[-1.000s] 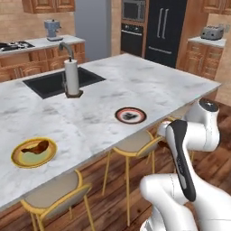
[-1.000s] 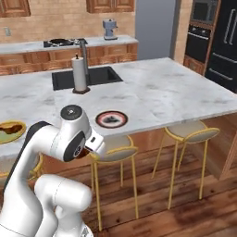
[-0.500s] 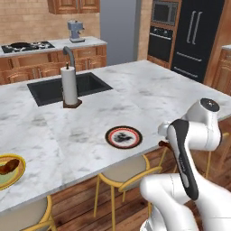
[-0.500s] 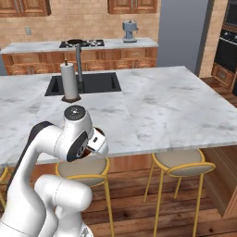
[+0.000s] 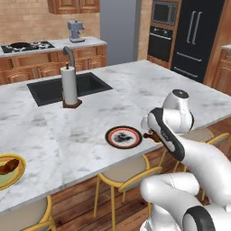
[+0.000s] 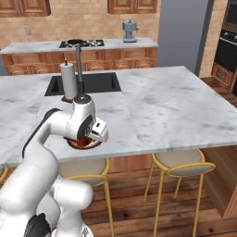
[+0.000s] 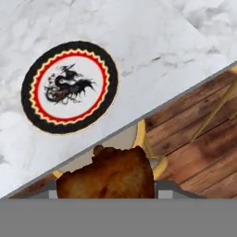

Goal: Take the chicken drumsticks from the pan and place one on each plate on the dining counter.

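Since the earlier frames the base had driven sideways along the dining counter (image 5: pixel 90 135), so the whole scene slid across both base views and the dark-rimmed plate (image 5: pixel 123 136) came to lie almost straight ahead of the arm, near the counter's front edge. The gripper (image 5: pixel 151 135) hung just off that edge, beside the plate, its jaws pinching a chicken drumstick (image 7: pixel 107 176), which in the hand view sat low over a yellow stool (image 5: pixel 131 169) and the wood floor. The dark-rimmed plate, with its red ring and black figure on a pale centre, carried no meat. At the counter's front left corner the yellow-rimmed plate (image 5: pixel 17 173) held another drumstick (image 5: pixel 8 166). A paper towel roll (image 5: pixel 69 85) stood upright by the black sink (image 5: pixel 49 90), toward the far edge.
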